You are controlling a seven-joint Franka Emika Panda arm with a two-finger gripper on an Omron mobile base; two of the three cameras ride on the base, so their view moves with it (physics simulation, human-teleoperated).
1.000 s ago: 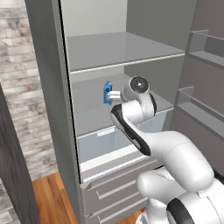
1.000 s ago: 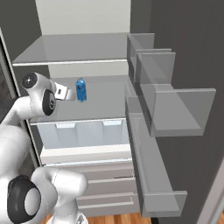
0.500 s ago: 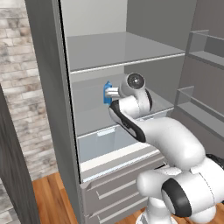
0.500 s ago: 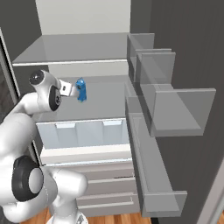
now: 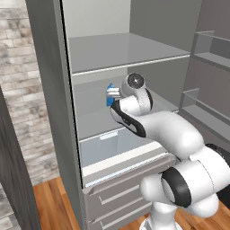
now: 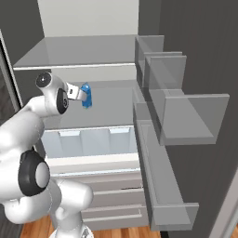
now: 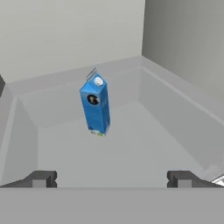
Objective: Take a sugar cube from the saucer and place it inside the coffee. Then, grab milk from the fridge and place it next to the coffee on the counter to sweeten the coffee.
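Reaching into the open fridge (image 6: 93,51), my gripper (image 7: 111,178) holds its jaws spread wide, nothing between them. In the hand view the two dark fingertips (image 7: 41,179) stand far apart at the bottom of the frame, with bare pale shelf floor in the gap.

Straight ahead of the jaws, apart from them and touching neither finger, stands the milk (image 7: 95,105), a blue carton with a blue gabled top and a small round cap. It sits upright on the middle shelf (image 7: 131,148), roughly in line with the midpoint between the fingers and a shade toward the left one as the hand camera sees it. Behind the carton the shelf meets the back wall of the fridge; to the right of the jaws a side wall closes in.

From my left base view, the gripper (image 5: 113,93) points at the carton (image 5: 109,99), which peeks out blue just beyond the fingers. From my right base view, the gripper (image 6: 80,95) sits just short of the milk (image 6: 86,95).

Below the jaws lies a clear drawer (image 6: 88,142); above them, another flat shelf (image 6: 79,53). Out to the right, the door racks (image 6: 186,116) hang on the open door.
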